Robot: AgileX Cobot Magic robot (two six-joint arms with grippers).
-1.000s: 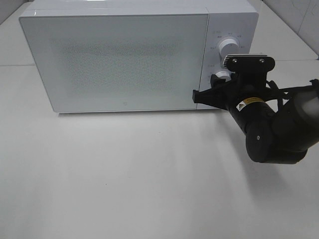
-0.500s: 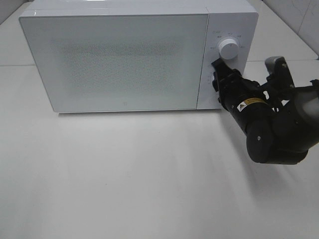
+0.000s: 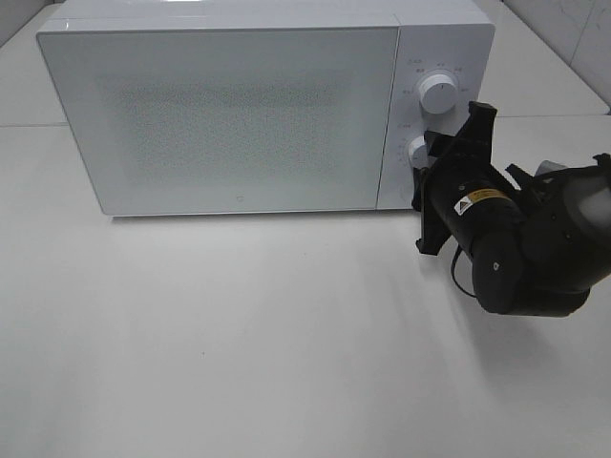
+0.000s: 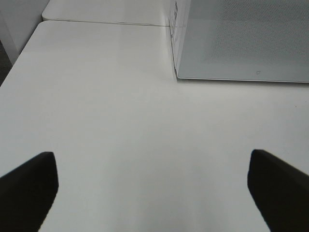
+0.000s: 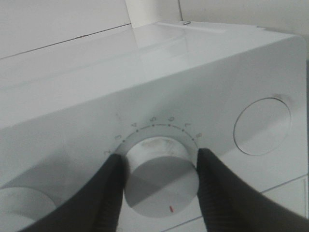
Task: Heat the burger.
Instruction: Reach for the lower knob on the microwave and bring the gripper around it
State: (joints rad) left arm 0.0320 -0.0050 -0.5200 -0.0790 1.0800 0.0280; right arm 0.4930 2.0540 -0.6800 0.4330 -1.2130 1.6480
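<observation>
While microwave door [image 3: 229, 114] is shut, right gripper [image 5: 160, 181] pinching lower dial [image 5: 154, 154], left gripper [image 4: 154, 189] spread.

Microwave [image 3: 239, 105] interior hidden behind its speckled door [image 3: 224, 119], lower knob [image 3: 416, 148] half covered by right gripper [image 5: 161, 166], panel markings [image 3: 413, 67] readable only up close.

Microwave [image 3: 267, 105] set at the back of the table [image 3: 239, 334]. Door [image 3: 191, 124] left, control panel [image 3: 451, 52] right. Upper knob [image 3: 436, 93] placed above lower knob [image 5: 161, 181]. Right gripper [image 5: 161, 169] closed around the lower knob, fingers [image 5: 108, 193] touching either side.
</observation>
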